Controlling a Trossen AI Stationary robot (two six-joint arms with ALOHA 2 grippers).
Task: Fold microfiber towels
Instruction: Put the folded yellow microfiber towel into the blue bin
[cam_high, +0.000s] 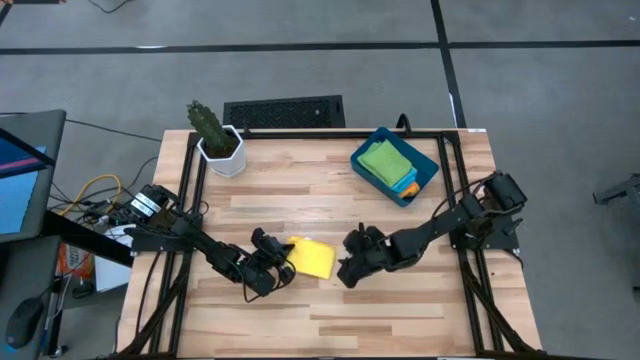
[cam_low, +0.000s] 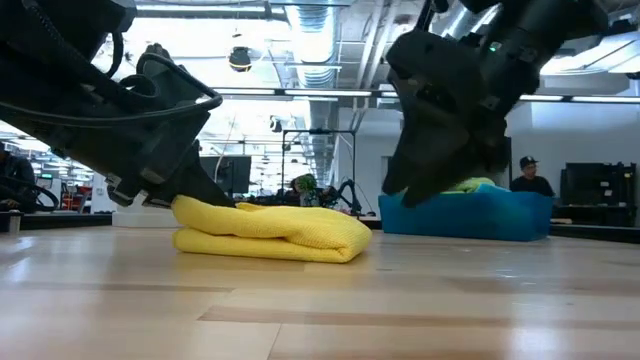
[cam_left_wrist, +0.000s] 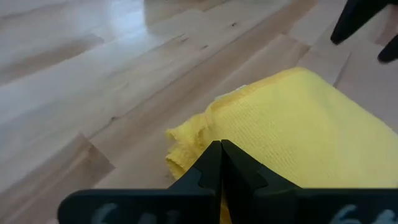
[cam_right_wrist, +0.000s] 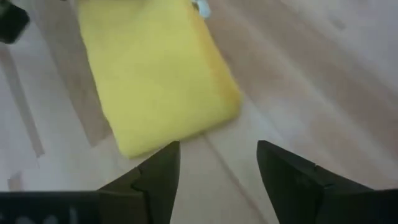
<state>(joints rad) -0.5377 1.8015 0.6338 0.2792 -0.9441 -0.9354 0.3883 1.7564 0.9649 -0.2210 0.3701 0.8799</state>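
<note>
My arms are matte black, jointed, with exposed black cable loops; each ends in two black tapered fingers.

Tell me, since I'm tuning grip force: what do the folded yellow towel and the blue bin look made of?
Folded yellow towel: soft, matte, finely napped cloth, likely microfiber; its folds bulge roundly. Blue bin: apparently rigid plastic, with smooth straight walls holding their shape.

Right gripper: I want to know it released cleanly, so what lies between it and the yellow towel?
Only bare wood: in the right wrist view the open right gripper stands just off the folded yellow towel.
</note>
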